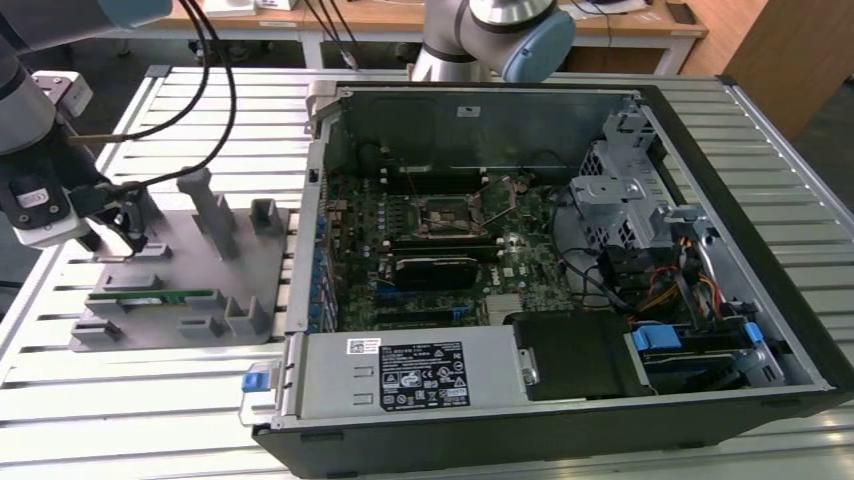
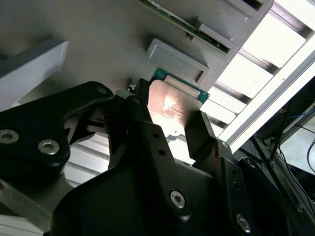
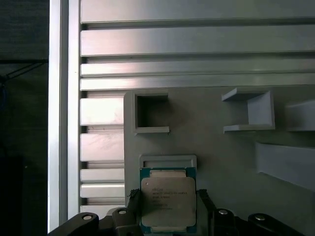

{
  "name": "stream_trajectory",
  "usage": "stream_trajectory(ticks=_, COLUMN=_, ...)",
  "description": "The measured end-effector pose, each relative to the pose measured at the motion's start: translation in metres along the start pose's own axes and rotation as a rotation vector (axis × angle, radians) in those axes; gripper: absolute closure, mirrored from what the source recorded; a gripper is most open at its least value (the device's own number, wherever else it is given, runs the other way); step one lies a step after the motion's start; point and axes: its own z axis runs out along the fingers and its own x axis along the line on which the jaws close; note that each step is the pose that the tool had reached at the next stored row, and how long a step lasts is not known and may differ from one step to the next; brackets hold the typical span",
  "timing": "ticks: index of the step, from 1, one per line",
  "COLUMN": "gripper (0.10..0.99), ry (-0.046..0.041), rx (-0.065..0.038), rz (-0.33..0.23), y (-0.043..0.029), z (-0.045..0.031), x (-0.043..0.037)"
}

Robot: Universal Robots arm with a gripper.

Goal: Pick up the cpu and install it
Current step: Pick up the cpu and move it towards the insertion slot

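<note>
sitting open on the slatted metal table, the black computer case takes up most of the exterior view's right, its green motherboard laid bare with the square socket near the middle of the board and nothing seated in it. to the exterior view's left of the case lies a flat grey holder plate with upright posts and small pockets, and a long green memory stick rests along its near part. the robot arm comes down from the exterior view's upper left, and its black gripper hangs low over the far end of that plate, well apart from the case. in both wrist views the jaws are closed in on the cpu, one finger pressed to each of two opposite edges, silvery top facing up. the chip sits just beside a small raised grey frame on the plate; i cannot tell whether it is touching the plate or just clear of it.
</note>
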Motion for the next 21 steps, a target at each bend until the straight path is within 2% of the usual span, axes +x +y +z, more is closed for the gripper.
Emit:
stream_trajectory(ticks=6, gripper=0.549, ry=0.0000, rx=0.000, rz=0.000, y=0.0004, z=-0.0057, x=0.0001)
stream_trajectory(ticks=21, gripper=0.549, ry=-0.0001, rx=0.000, rz=0.000, y=0.0011, z=-0.0115, x=0.0002)
